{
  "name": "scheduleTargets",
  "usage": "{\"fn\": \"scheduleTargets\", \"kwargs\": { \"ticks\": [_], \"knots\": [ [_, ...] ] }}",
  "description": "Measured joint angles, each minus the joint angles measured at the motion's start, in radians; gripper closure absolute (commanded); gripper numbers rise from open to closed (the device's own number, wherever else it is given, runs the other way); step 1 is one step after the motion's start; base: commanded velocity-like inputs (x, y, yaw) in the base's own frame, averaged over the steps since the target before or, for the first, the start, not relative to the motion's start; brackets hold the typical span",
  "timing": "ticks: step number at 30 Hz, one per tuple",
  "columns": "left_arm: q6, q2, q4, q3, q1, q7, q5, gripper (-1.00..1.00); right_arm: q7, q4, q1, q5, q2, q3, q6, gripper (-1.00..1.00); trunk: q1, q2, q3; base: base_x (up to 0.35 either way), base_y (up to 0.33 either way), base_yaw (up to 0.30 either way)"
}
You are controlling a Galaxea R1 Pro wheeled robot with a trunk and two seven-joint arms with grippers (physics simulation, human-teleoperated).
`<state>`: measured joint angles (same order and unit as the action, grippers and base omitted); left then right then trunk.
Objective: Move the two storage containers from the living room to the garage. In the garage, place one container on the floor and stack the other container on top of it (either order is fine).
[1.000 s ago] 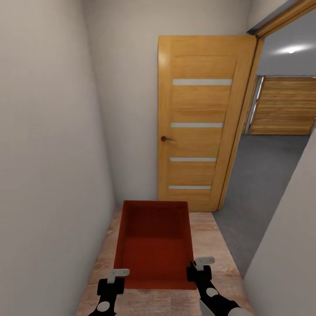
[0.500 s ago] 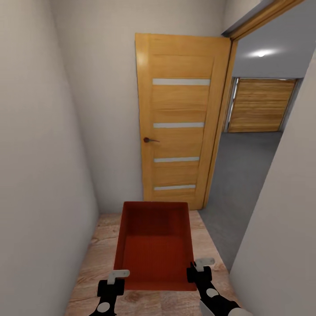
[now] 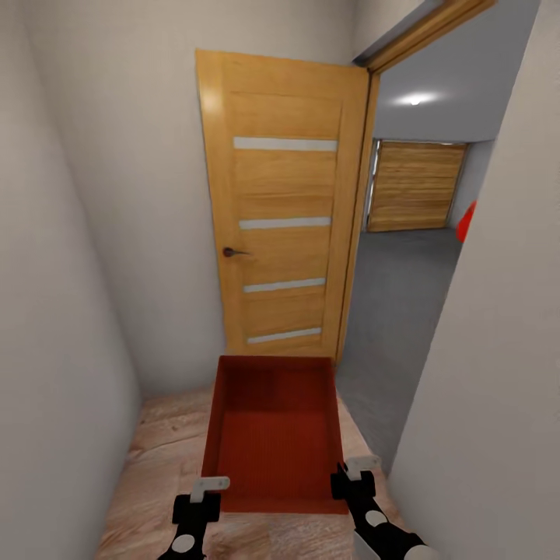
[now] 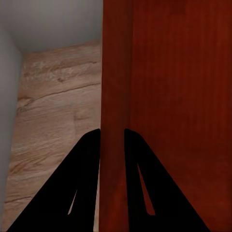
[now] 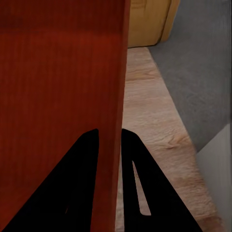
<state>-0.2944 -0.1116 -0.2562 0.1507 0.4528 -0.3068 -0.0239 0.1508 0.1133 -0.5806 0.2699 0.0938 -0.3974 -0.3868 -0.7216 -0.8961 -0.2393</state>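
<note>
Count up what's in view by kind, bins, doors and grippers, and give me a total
Orange-red storage containers: 1, the storage container, held by both grippers.
Doors: 2, the open wooden door and the slatted wooden door in the grey room beyond.
Grippers: 2, the left gripper and the right gripper, each clamped on a container wall.
Total: 5.

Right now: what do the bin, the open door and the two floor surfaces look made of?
Storage container: likely matte orange-red plastic; thin walls, faint ribbing on the base. Door: light wood or veneer with visible grain, pale inset strips, dark metal-looking handle. Hallway floor: light wood planks with knots and grain, possibly laminate. Garage floor: dark grey, rough and matte, concrete-like.
</note>
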Motion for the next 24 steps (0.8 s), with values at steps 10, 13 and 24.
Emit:
{"fn": "scheduleTargets", "kwargs": {
  "ticks": [10,13,24],
  "knots": [
    [-0.003,0.001,-0.002,0.0,0.0,0.0,0.0,1.0,0.001,0.003,0.0,-0.002,0.0,0.0,-0.001,1.0,0.0,0.0,0.0,0.25,0.193,-0.267],
    [-0.002,0.001,-0.002,0.001,0.0,0.0,-0.001,1.0,0.001,0.003,0.0,-0.003,0.0,0.001,-0.001,1.0,0.0,0.0,0.0,0.25,0.193,-0.088],
    [-0.009,0.001,0.002,0.002,0.0,-0.001,-0.005,1.0,0.002,0.005,0.0,-0.004,0.0,-0.002,0.0,1.0,0.0,0.0,0.0,0.25,0.193,-0.038]
  ]
}}
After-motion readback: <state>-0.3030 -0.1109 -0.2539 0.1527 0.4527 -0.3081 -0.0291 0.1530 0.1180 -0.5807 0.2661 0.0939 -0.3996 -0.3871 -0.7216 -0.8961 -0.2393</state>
